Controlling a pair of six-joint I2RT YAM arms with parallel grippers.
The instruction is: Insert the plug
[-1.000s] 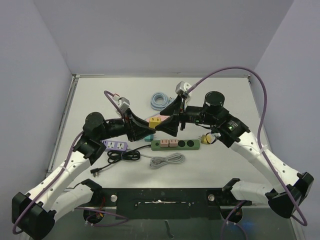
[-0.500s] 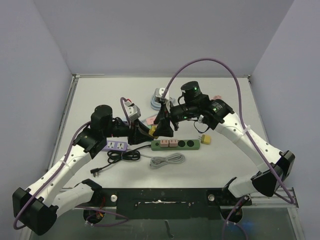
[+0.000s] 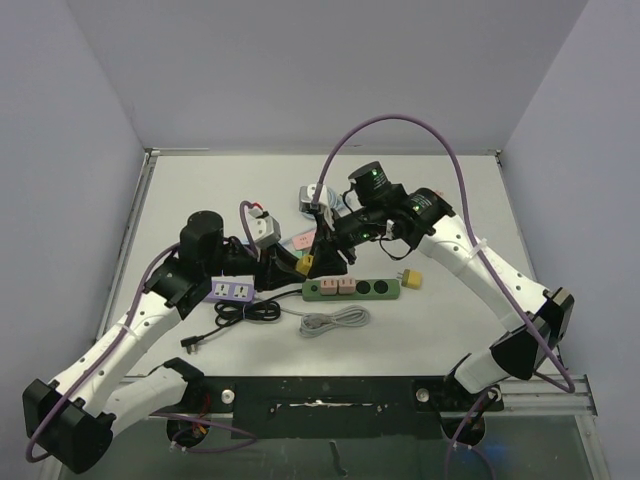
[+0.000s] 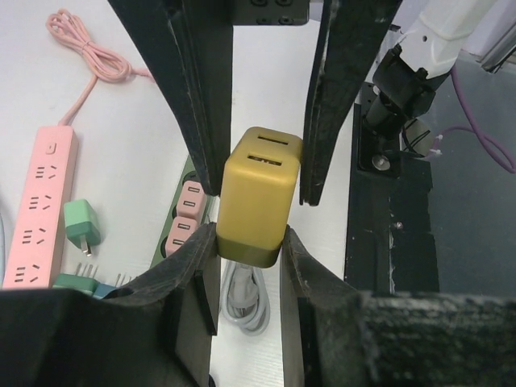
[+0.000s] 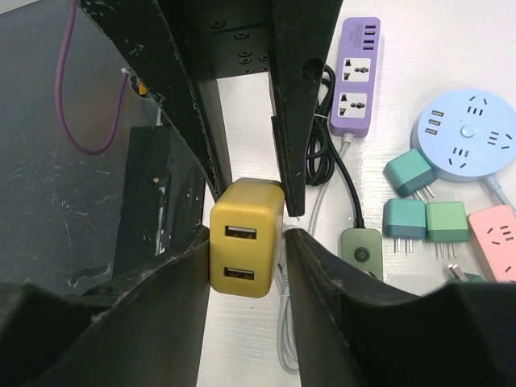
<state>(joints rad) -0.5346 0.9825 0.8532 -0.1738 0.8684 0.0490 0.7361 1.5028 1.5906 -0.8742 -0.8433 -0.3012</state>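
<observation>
The yellow plug (image 3: pixel 305 263), a small two-port USB charger block, hangs above the table between the two arms. My left gripper (image 3: pixel 297 266) is shut on its base (image 4: pixel 251 242), and its fingers (image 4: pixel 181 266) press both sides. My right gripper (image 3: pixel 317 252) comes from the other end, and its jaws flank the plug's port face (image 5: pixel 246 238). One finger (image 5: pixel 189 266) touches it, and a thin gap shows at the other finger (image 5: pixel 310 266). Just below and to the right lies the green power strip (image 3: pixel 350 289) with pink sockets (image 4: pixel 187 218).
A purple power strip (image 3: pixel 232 291) and a black cable (image 3: pixel 248 311) lie to the left. A grey coiled cable (image 3: pixel 335 320) sits in front of the green strip, with a yellow adapter (image 3: pixel 411 279) at its right end. Also in view are a pink strip (image 4: pixel 40 210), a blue round socket (image 5: pixel 468 133) and teal plugs (image 5: pixel 403 218).
My right arm swung left to the plug held by my left gripper, and its jaws narrowed around it. My left gripper kept its grip and shifted slightly.
</observation>
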